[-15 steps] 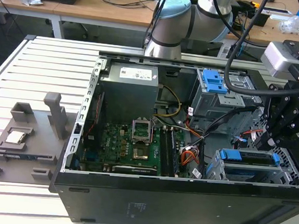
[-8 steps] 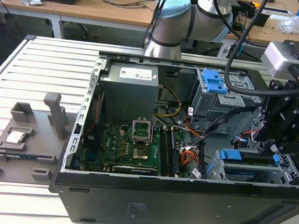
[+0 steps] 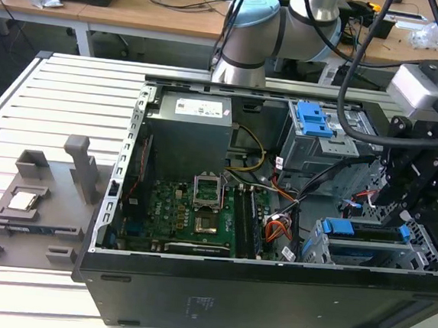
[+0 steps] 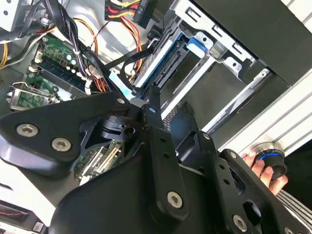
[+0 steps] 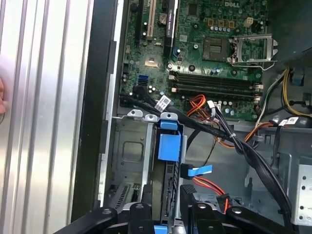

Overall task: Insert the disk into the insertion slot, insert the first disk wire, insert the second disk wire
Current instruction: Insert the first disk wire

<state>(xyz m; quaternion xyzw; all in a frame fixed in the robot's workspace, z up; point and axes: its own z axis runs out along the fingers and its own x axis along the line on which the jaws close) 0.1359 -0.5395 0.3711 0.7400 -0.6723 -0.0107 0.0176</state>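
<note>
The disk, grey with a bright blue carrier, sits on edge in the insertion slot, a light grey metal bay at the case's front corner on the exterior view's right. My gripper reaches down onto it from above. In the first wrist view the black fingers flank the disk's dark edge below the blue carrier tab, and the gripper is open. A loose blue flat cable end and red-orange wires lie beside the bay. In the second wrist view the gripper is beside the disk.
The open case holds the motherboard, a power supply and a taller grey cage with a blue clip. Black cable bundles cross near the bay. A grey fixture with a chip lies on the slatted table. A hand rests outside the case.
</note>
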